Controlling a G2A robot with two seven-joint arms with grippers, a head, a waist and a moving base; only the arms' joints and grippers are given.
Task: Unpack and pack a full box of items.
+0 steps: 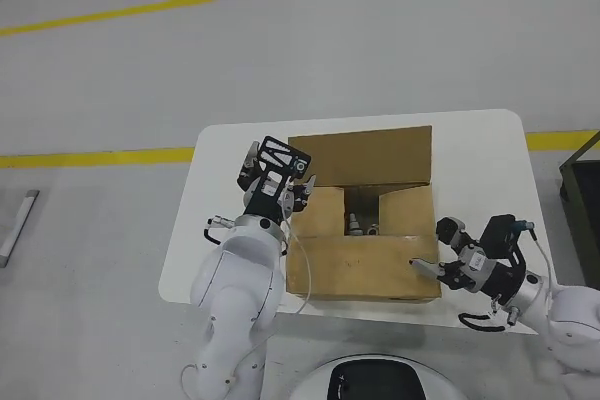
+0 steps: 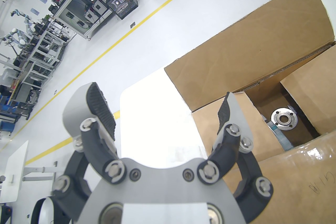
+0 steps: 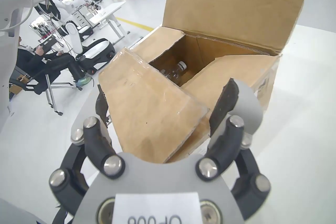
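Left gripper (image 2: 160, 92), fingers apart and empty, hangs at the cardboard box's (image 1: 360, 160) left edge. Right gripper (image 3: 166, 88), likewise apart, is at its near-right corner. The box stands at the middle of the table (image 1: 480, 140), flaps parted, with a metal flange (image 2: 284, 119) and a bottle (image 3: 181, 66) inside. Unpacking seems barely begun.

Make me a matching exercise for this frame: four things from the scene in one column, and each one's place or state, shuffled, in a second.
Things:
1. left tool
2. right tool
3. metal ring
4. far flap

Place or state:
A. down inside the box
B. open, at the taped flap corner
C. standing up, open
D. open, over the table beside the box

Pairs: 1-D, 2-B, 3-A, 4-C.
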